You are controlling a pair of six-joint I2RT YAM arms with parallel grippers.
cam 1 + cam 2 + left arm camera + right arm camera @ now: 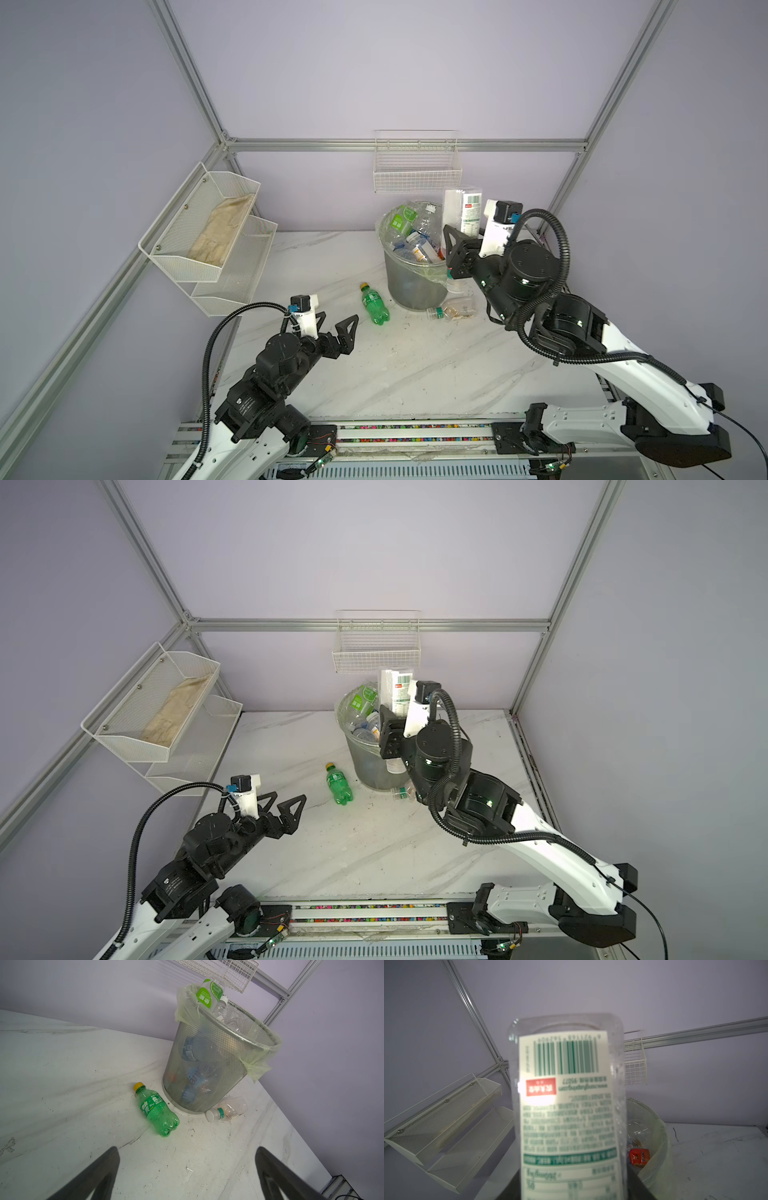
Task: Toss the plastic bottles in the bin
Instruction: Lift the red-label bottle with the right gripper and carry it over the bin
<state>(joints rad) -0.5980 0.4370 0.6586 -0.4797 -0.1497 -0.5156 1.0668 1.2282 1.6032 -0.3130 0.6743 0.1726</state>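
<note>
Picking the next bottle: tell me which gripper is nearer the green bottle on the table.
Left. The left gripper hovers open just short of the green bottle; the right gripper is raised by the bin, holding a white-labelled bottle.

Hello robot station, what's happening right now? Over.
Right jaws shut on white-label bottle, raised beside bin. Left jaws open, empty. Green bottle, clear bottle lie at bin's foot. Bin nearly full.

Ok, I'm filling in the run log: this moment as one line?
right gripper: shut on white-label bottle, raised by bin | left gripper: open, empty | outside bin: green bottle, clear bottle, both lying
</note>
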